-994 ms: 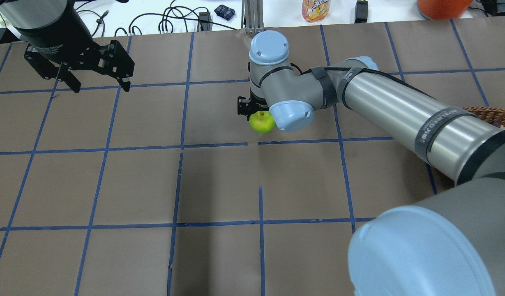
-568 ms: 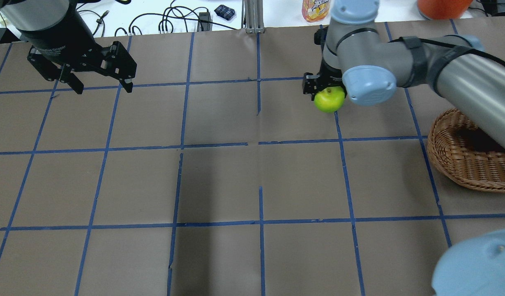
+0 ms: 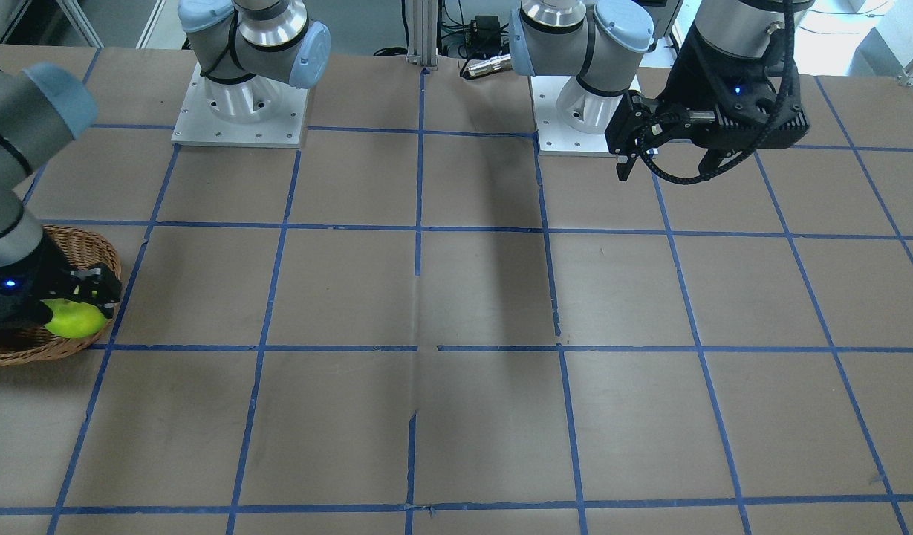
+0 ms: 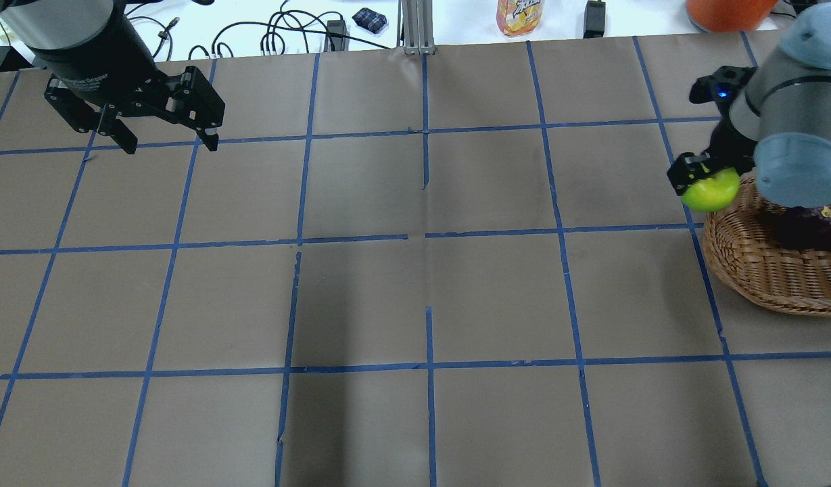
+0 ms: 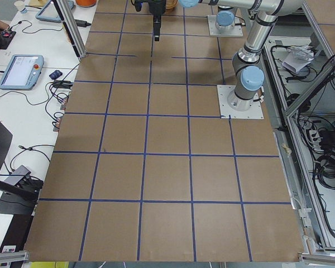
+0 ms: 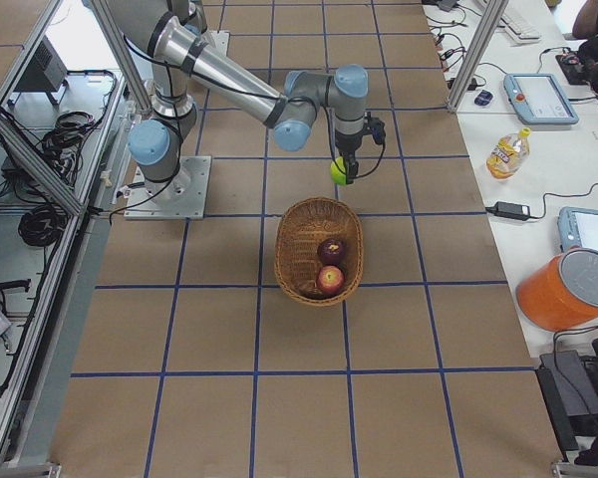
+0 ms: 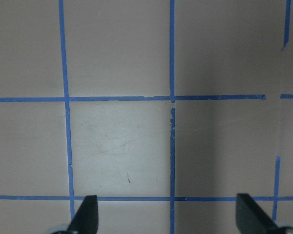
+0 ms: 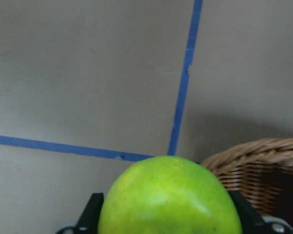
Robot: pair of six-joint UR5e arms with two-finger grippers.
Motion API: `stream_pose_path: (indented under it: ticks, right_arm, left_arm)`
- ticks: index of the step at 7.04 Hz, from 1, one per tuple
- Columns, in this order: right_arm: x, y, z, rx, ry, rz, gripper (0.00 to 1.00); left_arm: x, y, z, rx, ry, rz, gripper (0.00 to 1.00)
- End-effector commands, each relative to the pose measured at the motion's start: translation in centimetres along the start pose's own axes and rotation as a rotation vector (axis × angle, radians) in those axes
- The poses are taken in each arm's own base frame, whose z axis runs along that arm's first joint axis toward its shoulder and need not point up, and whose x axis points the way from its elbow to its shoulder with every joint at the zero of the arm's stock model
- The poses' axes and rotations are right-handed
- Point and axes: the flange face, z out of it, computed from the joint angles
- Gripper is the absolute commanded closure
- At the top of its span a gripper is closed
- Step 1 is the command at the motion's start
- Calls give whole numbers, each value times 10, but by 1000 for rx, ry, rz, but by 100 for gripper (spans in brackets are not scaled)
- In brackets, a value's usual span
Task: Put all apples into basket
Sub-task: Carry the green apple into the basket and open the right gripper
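Right gripper (image 4: 707,181): jaws pinch the green apple (image 4: 711,189) from both sides and hold it clear of the surface.

Basket (image 4: 753,270) sits at the surface's 3 o'clock edge in the overhead view, with its long axis running 9 to 3. The green apple hangs at the basket's 9 o'clock end, at or just short of the rim. Its height makes it hard to say which.

From the right-side view, the maroon apple (image 6: 330,249) and the red apple (image 6: 329,279) already lie inside. They touch or nearly touch, in the half farther from the gripper. The end of the basket under the gripper looks bare.

Left gripper (image 4: 165,138): jaws spread and empty, hovering at the surface's 10 o'clock corner, well apart from everything. The right arm is the one placed to act.

Judgement: this is the last apple and the carry is nearly done. The open basket floor lies toward 3 o'clock from the jaws. A short move along the long axis and a descent should precede the release. If the jaws let go here, the apple could strike the rim and roll out.
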Motion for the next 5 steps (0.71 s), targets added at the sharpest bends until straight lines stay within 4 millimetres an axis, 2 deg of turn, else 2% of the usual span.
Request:
stream_pose_path:
  ticks: [1,2,4,5]
  right_arm:
    - [72,50,33,-20,-70,-35,44]
    - [71,50,45,12,-55,-76,33]
    - [75,47,41,48,-17,-101,2]
    - [68,42,24,93,-28,-93,0]
  left_arm:
    - [0,0,0,-1,-1,-4,0]
    - [0,0,0,-1,1,-4,0]
    - [0,0,0,-1,1,-4,0]
    - [0,0,0,-1,-1,-4,0]
